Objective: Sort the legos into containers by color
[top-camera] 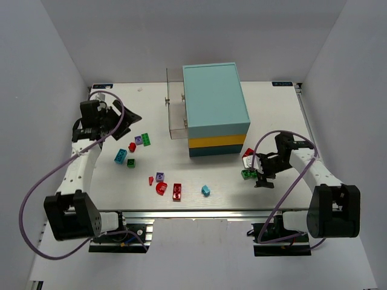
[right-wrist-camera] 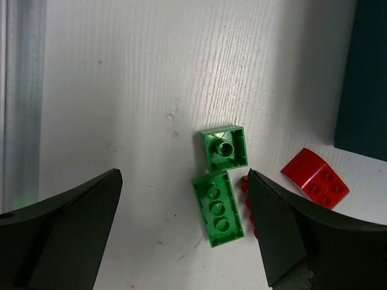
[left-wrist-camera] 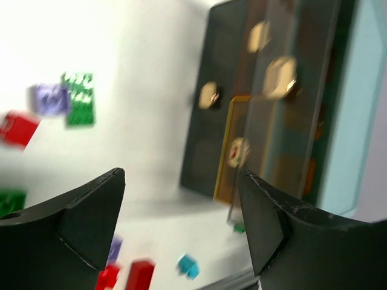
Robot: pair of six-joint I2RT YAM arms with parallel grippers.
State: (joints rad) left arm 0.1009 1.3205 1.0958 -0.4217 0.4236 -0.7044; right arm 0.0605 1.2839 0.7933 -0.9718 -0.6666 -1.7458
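Note:
The teal and yellow cabinet (top-camera: 214,109) stands mid-table with one clear drawer (top-camera: 175,115) pulled out on its left. Several red, green, purple and light blue legos lie left and in front of it, among them a green one (top-camera: 146,139) and a light blue one (top-camera: 205,190). My left gripper (top-camera: 124,118) is open and empty above the table's left part; its blurred view shows the drawer (left-wrist-camera: 272,121). My right gripper (right-wrist-camera: 184,181) is open and empty over two upturned green bricks, a square one (right-wrist-camera: 224,148) and a long one (right-wrist-camera: 218,208), which lies close by my right finger.
A red brick (right-wrist-camera: 314,177) lies right of the green ones, and another red one (right-wrist-camera: 246,187) is partly hidden behind my right finger. The cabinet's dark teal base (right-wrist-camera: 366,78) is close on the right. White walls enclose the table.

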